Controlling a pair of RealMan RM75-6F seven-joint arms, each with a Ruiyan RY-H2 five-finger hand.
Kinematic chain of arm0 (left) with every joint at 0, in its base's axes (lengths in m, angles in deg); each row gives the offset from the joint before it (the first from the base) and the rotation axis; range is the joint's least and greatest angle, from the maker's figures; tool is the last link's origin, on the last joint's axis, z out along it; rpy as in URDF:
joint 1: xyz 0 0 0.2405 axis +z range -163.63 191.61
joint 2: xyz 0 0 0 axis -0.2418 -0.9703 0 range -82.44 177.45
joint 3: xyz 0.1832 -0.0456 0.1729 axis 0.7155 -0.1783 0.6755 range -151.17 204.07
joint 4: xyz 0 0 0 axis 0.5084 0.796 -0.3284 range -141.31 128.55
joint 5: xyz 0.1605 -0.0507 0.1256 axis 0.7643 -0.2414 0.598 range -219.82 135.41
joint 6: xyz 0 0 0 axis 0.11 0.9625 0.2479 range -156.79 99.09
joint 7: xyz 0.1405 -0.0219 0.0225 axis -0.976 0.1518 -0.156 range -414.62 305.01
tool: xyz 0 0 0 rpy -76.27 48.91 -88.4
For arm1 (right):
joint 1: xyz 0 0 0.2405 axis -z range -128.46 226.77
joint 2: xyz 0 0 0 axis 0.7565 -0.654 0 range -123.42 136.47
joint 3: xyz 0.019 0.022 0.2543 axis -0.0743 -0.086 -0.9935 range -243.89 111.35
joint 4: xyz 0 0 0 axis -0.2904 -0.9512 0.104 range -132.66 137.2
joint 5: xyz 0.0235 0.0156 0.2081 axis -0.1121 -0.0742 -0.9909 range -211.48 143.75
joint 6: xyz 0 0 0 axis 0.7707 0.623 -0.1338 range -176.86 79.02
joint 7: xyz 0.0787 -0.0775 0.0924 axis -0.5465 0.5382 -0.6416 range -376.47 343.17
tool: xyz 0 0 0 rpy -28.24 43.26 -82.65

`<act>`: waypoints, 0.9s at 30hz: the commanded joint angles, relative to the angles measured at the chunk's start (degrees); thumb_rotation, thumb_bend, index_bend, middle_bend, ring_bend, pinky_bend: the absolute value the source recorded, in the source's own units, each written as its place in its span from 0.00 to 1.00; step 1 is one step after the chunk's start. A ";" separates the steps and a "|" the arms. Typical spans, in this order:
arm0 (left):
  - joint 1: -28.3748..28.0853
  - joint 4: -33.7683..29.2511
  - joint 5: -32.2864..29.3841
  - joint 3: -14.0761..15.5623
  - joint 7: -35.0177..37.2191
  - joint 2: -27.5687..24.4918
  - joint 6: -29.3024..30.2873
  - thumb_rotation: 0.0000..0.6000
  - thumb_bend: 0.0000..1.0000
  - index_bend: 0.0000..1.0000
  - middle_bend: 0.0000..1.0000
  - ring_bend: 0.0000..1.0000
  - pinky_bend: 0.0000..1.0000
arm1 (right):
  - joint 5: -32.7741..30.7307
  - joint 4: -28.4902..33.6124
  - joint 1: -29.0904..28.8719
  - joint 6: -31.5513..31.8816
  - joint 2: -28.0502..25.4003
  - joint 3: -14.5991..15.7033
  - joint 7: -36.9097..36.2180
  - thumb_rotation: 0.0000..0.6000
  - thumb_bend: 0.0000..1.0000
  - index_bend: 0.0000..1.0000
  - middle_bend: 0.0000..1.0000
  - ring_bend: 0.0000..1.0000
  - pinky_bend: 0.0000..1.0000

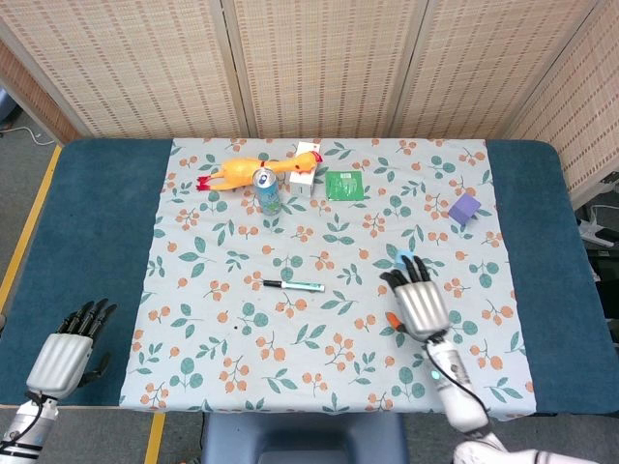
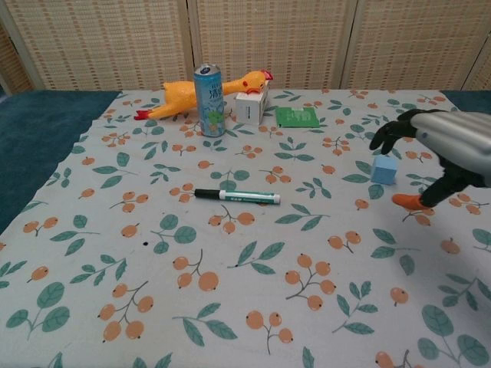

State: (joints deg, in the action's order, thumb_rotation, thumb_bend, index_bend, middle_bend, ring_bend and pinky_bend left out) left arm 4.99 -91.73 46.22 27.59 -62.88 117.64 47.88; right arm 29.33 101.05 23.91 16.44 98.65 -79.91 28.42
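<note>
Two hands show from above, but only one from the chest. The right hand (image 1: pixel 418 302) hangs over the flowered cloth (image 1: pixel 242 319) with its fingers spread apart and nothing in them, its fingertips just above the small blue cube (image 1: pixel 404 257), which sits near the cloth's right side. From the chest the same hand (image 2: pixel 449 157) comes in from the right edge, and the blue cube (image 2: pixel 383 169) lies just below and ahead of the fingers, apart from them (the thumb tip is orange).

The left hand (image 1: pixel 68 350) appears only in the head view, at the near left corner off the cloth, over the dark table cover (image 1: pixel 87 232); its fingers are apart and it holds nothing.

A purple block (image 1: pixel 463 208) lies further back from the cube; in the chest view the hand hides it. A pen (image 1: pixel 293 285) lies to the cube's left, mid-cloth. At the far side stand a can (image 2: pixel 209 100), a rubber chicken (image 2: pixel 188 94), a white box (image 2: pixel 251 105) and a green packet (image 2: pixel 298 116).
</note>
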 commanded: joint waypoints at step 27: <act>-0.15 0.70 -2.28 -0.67 1.09 -0.76 0.36 1.00 0.43 0.00 0.00 0.00 0.15 | -25.49 -30.53 -32.16 -10.09 25.71 -8.43 15.34 1.00 0.31 0.35 0.32 0.00 0.00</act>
State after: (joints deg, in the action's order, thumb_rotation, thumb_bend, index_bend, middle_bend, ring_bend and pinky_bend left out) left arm 4.84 -91.06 43.98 26.93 -61.82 116.90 48.23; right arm 4.37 71.05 -7.47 6.65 123.86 -88.31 43.18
